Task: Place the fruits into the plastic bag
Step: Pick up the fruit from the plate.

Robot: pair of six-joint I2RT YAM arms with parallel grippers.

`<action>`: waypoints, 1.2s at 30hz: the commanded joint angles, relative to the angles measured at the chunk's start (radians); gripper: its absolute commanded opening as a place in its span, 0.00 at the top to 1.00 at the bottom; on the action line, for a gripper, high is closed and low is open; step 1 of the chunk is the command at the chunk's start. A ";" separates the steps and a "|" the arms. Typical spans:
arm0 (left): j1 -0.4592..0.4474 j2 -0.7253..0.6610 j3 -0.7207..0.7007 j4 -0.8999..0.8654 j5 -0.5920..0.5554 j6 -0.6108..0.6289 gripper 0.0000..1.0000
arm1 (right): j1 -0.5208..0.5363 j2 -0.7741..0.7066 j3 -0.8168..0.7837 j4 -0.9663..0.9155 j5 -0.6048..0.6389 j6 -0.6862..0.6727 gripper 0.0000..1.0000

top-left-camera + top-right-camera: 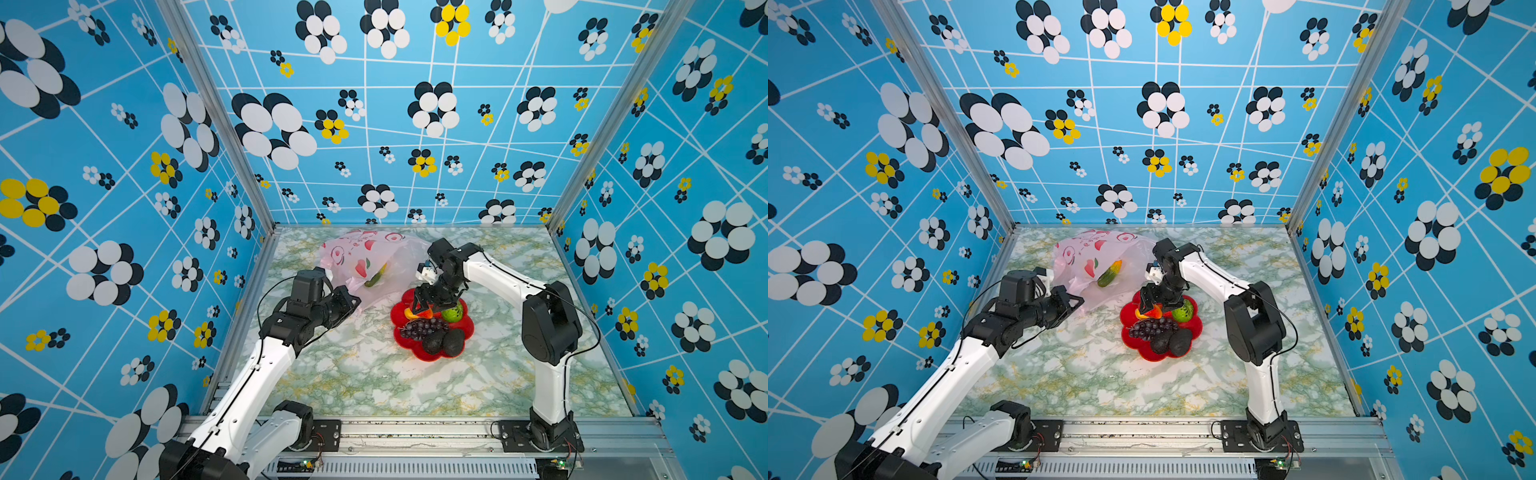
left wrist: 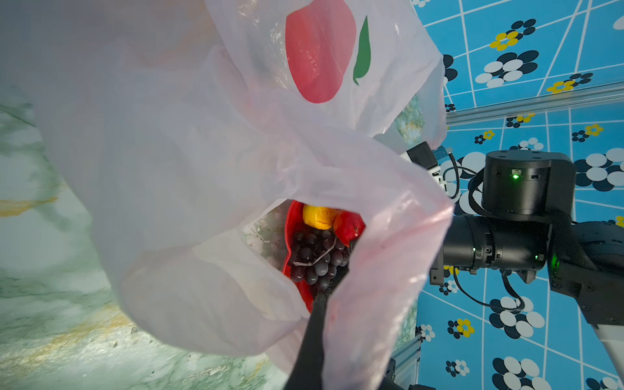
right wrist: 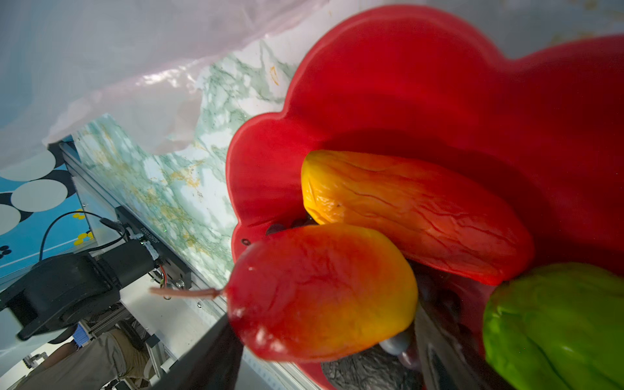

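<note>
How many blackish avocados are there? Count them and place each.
2. Both lie in the red dish, at its near rim: the left avocado next to the grape bunch, the right avocado beside it. More could hide under other fruit.

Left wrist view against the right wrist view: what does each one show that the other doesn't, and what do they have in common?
Only the left wrist view: a good part of the grape bunch, the red fruit print on the plastic bag, and the right arm. Only the right wrist view: the green fruit and, beyond the rail, a person in khaki. Both: the plastic bag, the red dish, the marble table and the red-and-yellow fruits.
</note>
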 commanded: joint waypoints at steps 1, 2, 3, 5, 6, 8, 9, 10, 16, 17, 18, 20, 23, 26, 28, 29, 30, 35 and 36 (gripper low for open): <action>-0.006 -0.016 0.023 -0.017 -0.013 -0.001 1.00 | 0.003 0.030 0.025 0.003 0.034 0.008 0.21; -0.006 -0.018 0.024 -0.019 -0.013 0.000 1.00 | 0.003 0.035 0.028 0.009 0.035 0.010 0.22; -0.006 -0.020 0.025 -0.023 -0.013 0.000 1.00 | 0.004 0.039 0.030 0.014 0.037 0.013 0.22; -0.006 -0.025 0.023 -0.030 -0.013 0.003 1.00 | 0.004 0.048 0.038 0.022 0.041 0.017 0.23; -0.005 -0.027 0.022 -0.033 -0.013 0.003 1.00 | 0.004 0.054 0.042 0.022 0.043 0.019 0.24; -0.006 -0.034 0.018 -0.037 -0.013 0.003 1.00 | 0.004 0.060 0.042 0.028 0.038 0.021 0.25; -0.006 -0.038 0.017 -0.039 -0.013 0.003 1.00 | 0.005 0.063 0.042 0.032 0.036 0.022 0.25; -0.006 -0.041 0.014 -0.040 -0.013 0.003 1.00 | 0.007 0.063 0.041 0.037 0.037 0.024 0.26; -0.006 -0.057 -0.004 -0.039 -0.013 -0.002 1.00 | 0.009 0.065 0.031 0.056 0.047 0.033 0.33; -0.005 -0.059 -0.006 -0.039 -0.013 -0.003 1.00 | 0.008 0.064 0.031 0.058 0.052 0.035 0.34; -0.006 -0.062 -0.006 -0.040 -0.013 -0.005 1.00 | 0.009 0.060 0.029 0.058 0.055 0.038 0.36; -0.006 -0.064 -0.008 -0.040 -0.014 -0.003 1.00 | 0.009 0.049 0.023 0.062 0.061 0.042 0.40; -0.005 -0.065 -0.011 -0.037 -0.013 -0.006 1.00 | 0.009 0.035 0.014 0.070 0.065 0.045 0.45; -0.006 -0.065 -0.012 -0.036 -0.011 -0.005 1.00 | 0.009 0.015 0.005 0.078 0.067 0.053 0.48; -0.005 -0.064 -0.009 -0.034 -0.011 -0.003 1.00 | 0.006 -0.007 -0.012 0.094 0.059 0.064 0.48; -0.005 -0.062 -0.009 -0.032 -0.010 -0.003 1.00 | 0.003 -0.018 -0.019 0.102 0.053 0.072 0.48; -0.004 -0.061 -0.008 -0.032 -0.010 -0.003 1.00 | -0.001 -0.030 -0.031 0.112 0.043 0.081 0.49; -0.005 -0.046 -0.006 -0.016 0.001 -0.003 1.00 | -0.035 -0.090 -0.100 0.171 -0.029 0.141 0.49; -0.005 -0.043 -0.005 -0.013 0.004 -0.002 1.00 | -0.045 -0.104 -0.114 0.186 -0.051 0.160 0.49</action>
